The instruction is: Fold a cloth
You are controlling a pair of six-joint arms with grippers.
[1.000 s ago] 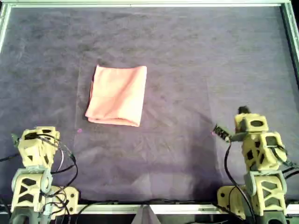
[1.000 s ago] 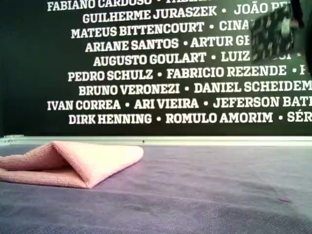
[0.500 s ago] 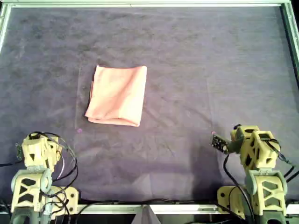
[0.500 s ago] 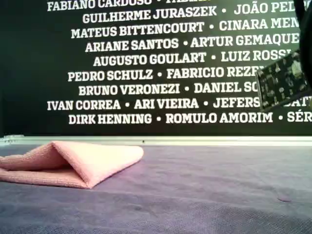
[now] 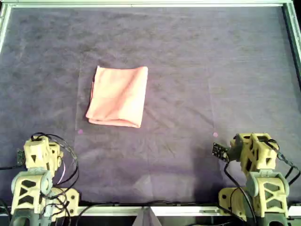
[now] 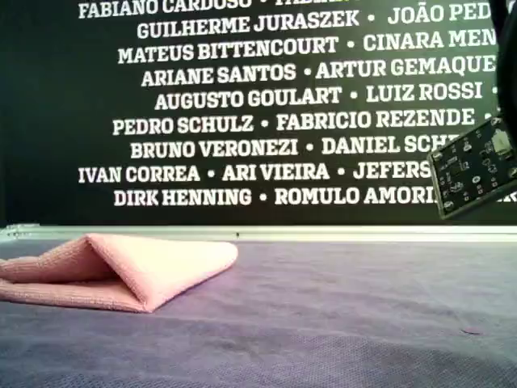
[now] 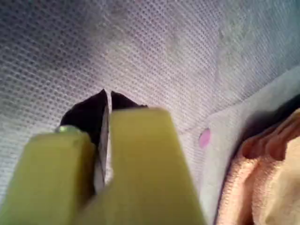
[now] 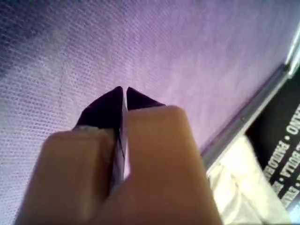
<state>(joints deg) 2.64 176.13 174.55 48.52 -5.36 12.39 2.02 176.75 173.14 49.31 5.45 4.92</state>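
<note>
The salmon-pink cloth (image 5: 118, 96) lies folded into a small rectangle on the dark purple mat (image 5: 197, 61), left of centre in the overhead view. From the side it shows as a flat folded wedge (image 6: 121, 271). Its edge also appears in the left wrist view (image 7: 262, 178). My left gripper (image 7: 107, 96) is shut and holds nothing; its arm (image 5: 37, 160) is drawn back at the overhead view's lower left. My right gripper (image 8: 124, 91) is shut too, empty, with its arm (image 5: 254, 157) at the overhead view's lower right.
A metal frame (image 5: 150, 4) borders the mat. Small pink marks (image 5: 215, 135) sit on the mat near each arm. A black wall of white names (image 6: 242, 113) stands behind. A circuit board on an arm (image 6: 472, 166) hangs at the exterior view's right.
Both arms have drawn back toward the overhead view's lower edge. The right arm moved furthest, and its circuit board dropped lower in the exterior view. The cloth has not moved.
</note>
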